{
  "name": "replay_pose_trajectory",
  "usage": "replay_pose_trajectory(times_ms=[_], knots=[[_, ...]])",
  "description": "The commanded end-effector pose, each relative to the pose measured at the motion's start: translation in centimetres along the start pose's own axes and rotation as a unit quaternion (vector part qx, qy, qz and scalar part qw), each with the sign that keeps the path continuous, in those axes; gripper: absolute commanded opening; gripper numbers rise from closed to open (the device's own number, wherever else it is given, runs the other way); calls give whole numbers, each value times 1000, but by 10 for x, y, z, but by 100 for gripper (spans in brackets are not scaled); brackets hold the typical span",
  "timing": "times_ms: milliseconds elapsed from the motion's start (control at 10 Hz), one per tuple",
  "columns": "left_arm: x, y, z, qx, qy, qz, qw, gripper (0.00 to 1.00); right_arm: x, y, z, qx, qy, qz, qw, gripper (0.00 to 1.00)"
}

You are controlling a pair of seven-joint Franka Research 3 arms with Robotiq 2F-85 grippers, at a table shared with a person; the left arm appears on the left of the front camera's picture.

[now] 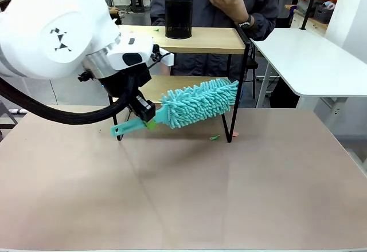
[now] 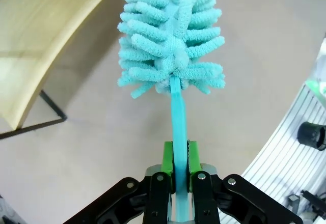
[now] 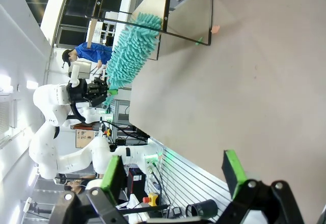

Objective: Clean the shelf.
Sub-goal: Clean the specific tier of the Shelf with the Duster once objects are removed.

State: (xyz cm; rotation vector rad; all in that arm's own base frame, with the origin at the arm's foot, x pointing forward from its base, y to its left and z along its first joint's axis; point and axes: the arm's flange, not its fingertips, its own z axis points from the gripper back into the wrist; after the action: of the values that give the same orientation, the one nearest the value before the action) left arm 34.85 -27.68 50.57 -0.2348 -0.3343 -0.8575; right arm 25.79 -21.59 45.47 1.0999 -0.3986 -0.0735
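Holding the duster (image 1: 198, 102) by its handle, the left tool (image 1: 148, 121) is clamped tight, fluffy head level with the lower board of the shelf (image 1: 200, 41), which stands at the far side of the tabletop (image 1: 183, 195). Best play, I'd say: slide the head in flat between the legs, sweep along the board, steer clear of the frame. Right tool (image 3: 172, 169) hangs, jaws apart, empty.

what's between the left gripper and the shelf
The teal duster: the left gripper is shut on its handle, and the fluffy head stretches toward the shelf, level with its lower board. The front view shows it best.
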Motion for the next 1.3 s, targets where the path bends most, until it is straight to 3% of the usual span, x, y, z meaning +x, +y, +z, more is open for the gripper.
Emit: replay_pose_trajectory(times_ms=[0, 200, 300, 400, 500, 600, 800, 1100, 1200], knots=[[-20, 11, 13, 18, -8, 37, 999, 12, 2, 1, -1, 11, -8, 13, 1000, 100], [-51, 24, 39, -17, 37, 4, 999, 12, 2, 1, -1, 11, -8, 13, 1000, 100], [-76, 29, 54, -76, 114, -72, 988, 12, 2, 1, -1, 11, -8, 13, 1000, 100], [-101, 34, 66, -136, 180, -133, 965, 12, 2, 1, -1, 11, -8, 13, 1000, 100], [-119, 37, 74, -187, 209, -178, 943, 12, 2, 1, -1, 11, -8, 13, 1000, 100], [-128, 43, 84, -225, 204, -193, 933, 12, 2, 1, -1, 11, -8, 13, 1000, 100], [-135, 54, 98, -255, 174, -182, 933, 12, 2, 1, -1, 11, -8, 13, 1000, 100], [-155, 79, 122, -258, 116, -139, 949, 12, 2, 1, -1, 11, -8, 13, 1000, 100], [-167, 94, 138, -236, 77, -99, 964, 12, 2, 1, -1, 11, -8, 13, 1000, 100]])
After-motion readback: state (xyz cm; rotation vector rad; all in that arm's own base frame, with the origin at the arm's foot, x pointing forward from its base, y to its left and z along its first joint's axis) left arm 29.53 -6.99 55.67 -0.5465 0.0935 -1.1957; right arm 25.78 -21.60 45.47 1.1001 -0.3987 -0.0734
